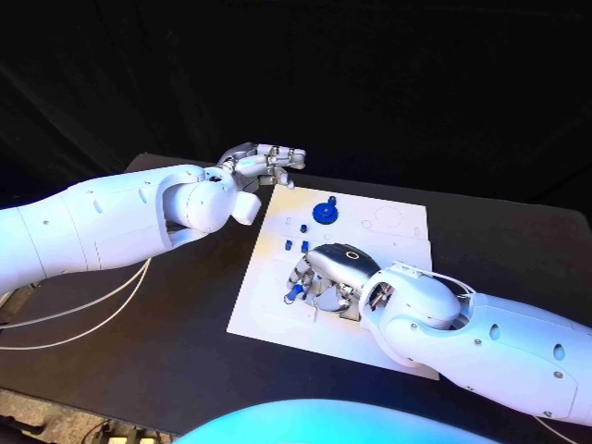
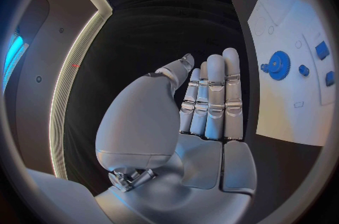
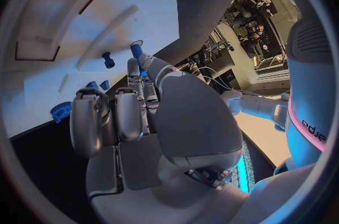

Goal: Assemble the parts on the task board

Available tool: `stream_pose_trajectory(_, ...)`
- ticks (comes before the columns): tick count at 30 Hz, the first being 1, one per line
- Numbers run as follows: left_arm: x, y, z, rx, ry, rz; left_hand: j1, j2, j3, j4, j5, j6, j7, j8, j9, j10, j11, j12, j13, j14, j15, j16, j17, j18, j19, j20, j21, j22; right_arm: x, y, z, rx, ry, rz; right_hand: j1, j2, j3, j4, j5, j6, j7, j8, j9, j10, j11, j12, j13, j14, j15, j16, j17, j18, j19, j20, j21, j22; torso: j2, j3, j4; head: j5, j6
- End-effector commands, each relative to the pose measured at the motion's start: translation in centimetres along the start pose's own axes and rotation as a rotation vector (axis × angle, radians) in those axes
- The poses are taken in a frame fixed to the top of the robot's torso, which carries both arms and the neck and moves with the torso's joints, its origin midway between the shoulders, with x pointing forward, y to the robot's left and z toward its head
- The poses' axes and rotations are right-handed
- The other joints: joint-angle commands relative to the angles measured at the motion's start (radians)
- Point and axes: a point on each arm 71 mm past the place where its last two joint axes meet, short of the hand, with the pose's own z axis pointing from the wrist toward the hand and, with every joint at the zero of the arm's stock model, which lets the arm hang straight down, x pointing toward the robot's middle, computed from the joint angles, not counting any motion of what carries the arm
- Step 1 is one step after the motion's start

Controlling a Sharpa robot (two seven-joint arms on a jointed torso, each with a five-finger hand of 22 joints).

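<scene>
The right robot hand (image 1: pixel 326 277) is pinching a small blue peg (image 1: pixel 293 294) low over the task board (image 1: pixel 280 319) on the worktop; the peg could tilt and jam if misaligned. The left robot hand (image 1: pixel 263 160) is hovering empty, fingers straight, beside the board's far corner. The left wrist view is showing the blue gear (image 2: pixel 279 64) clearly.

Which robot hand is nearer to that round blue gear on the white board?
The left robot hand, hovering just beyond the board's far edge near the round blue gear. The right robot hand works lower on the white board.
</scene>
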Motion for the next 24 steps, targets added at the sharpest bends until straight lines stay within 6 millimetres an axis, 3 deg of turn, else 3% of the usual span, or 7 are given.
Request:
stream_pose_trajectory(1, 0.32, -0.16, 0.05, 0.010, 0.019, -0.006, -0.007, 0.007, -0.006, 0.002, -0.001, -0.009, -0.002, 0.006, -0.001, -0.008, -0.001, 0.000, 0.001, -0.006, 0.001, -0.005, -0.001, 0.013, 0.005, 0.004, -0.004, -0.001, 0.29, 0.10, -0.01, -0.007, 0.028, -0.017, -0.007, 0.001, 0.006, 0.001, 0.003, 0.007, 0.010, 0.006, 0.012, 0.000, -0.006, -0.007, 0.002, 0.032, -0.001, 0.003, 0.000, -0.011, 0.022, -0.003, -0.004, 0.193, 0.000, -0.0005, 0.0004, 0.000, -0.002)
stream_pose_trajectory(24, 0.41, -0.13, 0.10, 0.008, 0.022, -0.006, -0.008, 0.008, -0.007, 0.003, -0.001, -0.010, -0.001, 0.007, -0.002, -0.009, -0.001, 0.003, 0.001, -0.006, 0.002, -0.006, -0.003, 0.013, 0.005, 0.005, -0.006, -0.003, 1.15, 0.28, 0.43, -0.004, 0.043, -0.009, -0.010, 0.001, 0.007, 0.002, 0.004, 0.007, 0.009, 0.006, 0.013, 0.001, -0.007, -0.007, 0.002, 0.032, -0.001, 0.002, -0.001, -0.011, 0.022, -0.003, -0.005, 0.193, -0.001, -0.0002, -0.0002, 0.008, -0.012)
